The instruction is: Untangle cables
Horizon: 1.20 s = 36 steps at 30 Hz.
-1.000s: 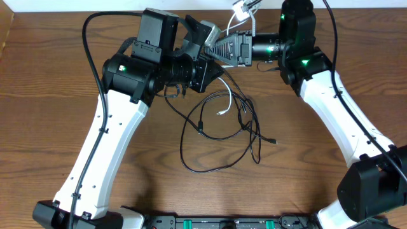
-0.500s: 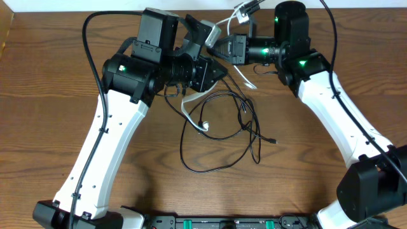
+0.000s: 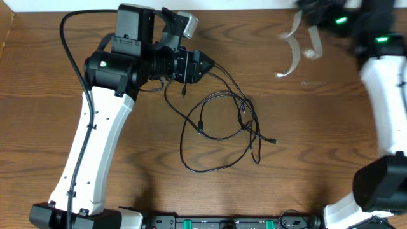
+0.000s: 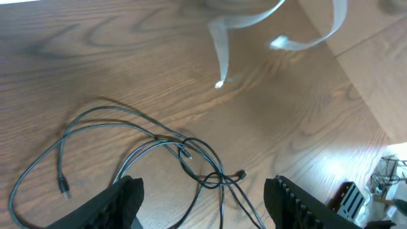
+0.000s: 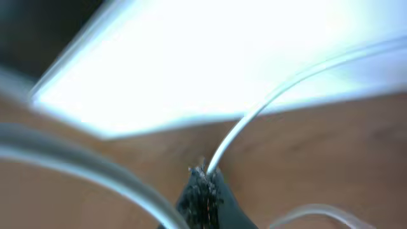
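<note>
The black cables [image 3: 245, 117] lie in a loose tangle at the table's middle, with a wide loop [image 3: 210, 166] toward the front; they also show in the left wrist view [image 4: 181, 151]. My left gripper [image 3: 205, 64] hovers just behind them at the upper left, open and empty, and its fingers [image 4: 124, 202] stand wide apart. The white cable [image 3: 296, 54] hangs blurred at the back right, apart from the black ones. My right gripper [image 3: 310, 11], blurred in motion, is shut on that white cable [image 5: 273, 95] at its fingertips [image 5: 202, 181].
The table's back edge and a white wall run along the top [image 3: 254, 5]. A black equipment bar [image 3: 222, 222] sits at the front edge. The left arm's own thick black wire [image 3: 70, 57] arcs over the back left.
My right gripper shut on the white cable and swung far right, taking it away from my left gripper. My left gripper opened and shifted left.
</note>
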### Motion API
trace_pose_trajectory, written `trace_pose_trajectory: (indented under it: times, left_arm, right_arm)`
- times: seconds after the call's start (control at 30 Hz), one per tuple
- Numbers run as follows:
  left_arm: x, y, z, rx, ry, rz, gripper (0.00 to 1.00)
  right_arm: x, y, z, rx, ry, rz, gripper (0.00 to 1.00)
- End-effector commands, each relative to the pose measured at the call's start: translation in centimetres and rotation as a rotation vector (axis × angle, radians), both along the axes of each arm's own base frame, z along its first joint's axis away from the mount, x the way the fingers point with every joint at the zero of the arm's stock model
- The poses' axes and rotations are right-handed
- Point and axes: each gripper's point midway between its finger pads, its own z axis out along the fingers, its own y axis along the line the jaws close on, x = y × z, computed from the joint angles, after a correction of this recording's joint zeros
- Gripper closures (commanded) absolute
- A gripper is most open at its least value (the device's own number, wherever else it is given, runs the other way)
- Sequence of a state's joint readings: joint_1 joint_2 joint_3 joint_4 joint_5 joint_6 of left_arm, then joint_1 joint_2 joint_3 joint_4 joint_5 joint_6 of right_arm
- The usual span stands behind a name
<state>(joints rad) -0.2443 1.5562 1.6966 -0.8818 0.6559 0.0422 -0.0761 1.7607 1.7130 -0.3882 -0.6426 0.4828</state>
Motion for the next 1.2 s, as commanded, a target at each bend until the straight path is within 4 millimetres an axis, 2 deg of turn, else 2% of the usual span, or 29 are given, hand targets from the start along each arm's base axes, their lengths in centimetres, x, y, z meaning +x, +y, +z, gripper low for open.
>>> trace_pose_trajectory:
  times: [0.0, 0.07, 0.23, 0.3, 0.37, 0.47, 0.57, 0.6, 0.63, 0.83, 1.0, 1.1, 1.17]
  left_arm:
    - [0.1, 0.0, 0.5, -0.005, -0.015, -0.004, 0.34]
    - [0.1, 0.1, 0.5, -0.005, -0.015, -0.004, 0.34]
    - [0.1, 0.0, 0.5, -0.006, -0.019, -0.004, 0.34]
    - [0.1, 0.0, 0.5, -0.006, -0.019, -0.004, 0.34]
    - [0.1, 0.0, 0.5, -0.006, -0.019, -0.004, 0.34]
    - [0.1, 0.0, 0.5, -0.006, -0.019, -0.004, 0.34]
    - [0.1, 0.0, 0.5, -0.006, -0.019, -0.004, 0.34]
    - [0.1, 0.0, 0.5, -0.006, -0.019, -0.004, 0.34]
    - [0.1, 0.0, 0.5, -0.005, -0.019, -0.004, 0.34]
    - [0.8, 0.4, 0.4, 0.015, -0.039, 0.02, 0.34]
    - [1.5, 0.4, 0.0, 0.023, -0.044, 0.028, 0.34]
    - [1.8, 0.3, -0.2, 0.023, -0.044, 0.028, 0.34]
    - [2.0, 0.3, -0.3, 0.023, -0.045, 0.028, 0.34]
  right_arm:
    - [1.7, -11.3, 3.4, -0.229, -0.109, -0.376, 0.99]
    - [1.7, -14.1, 3.6, -0.289, -0.123, -0.46, 0.99]
    - [1.8, -18.4, 3.7, -0.508, -0.14, -0.63, 0.99]
    - [2.3, -19.4, 3.1, -0.563, -0.137, -0.667, 0.99]
    - [3.1, -20.1, 2.2, -0.586, -0.121, -0.678, 0.99]
    - [6.2, -21.2, -1.9, -0.619, -0.067, -0.668, 0.99]
    - [7.8, -22.5, -4.8, -0.644, -0.025, -0.702, 0.99]
    - [8.4, -23.6, -6.4, -0.668, -0.003, -0.745, 0.99]
    - [8.7, -24.2, -7.1, -0.682, 0.003, -0.774, 0.99]
    - [9.8, -27.9, -8.9, -0.705, -0.027, -0.896, 0.99]
    - [10.9, -31.6, -9.3, -0.591, -0.133, -1.028, 0.99]
    - [11.1, -33.2, -11.5, -0.507, -0.122, -1.079, 0.99]
    - [11.4, -33.2, -13.1, -0.499, -0.097, -1.062, 0.99]
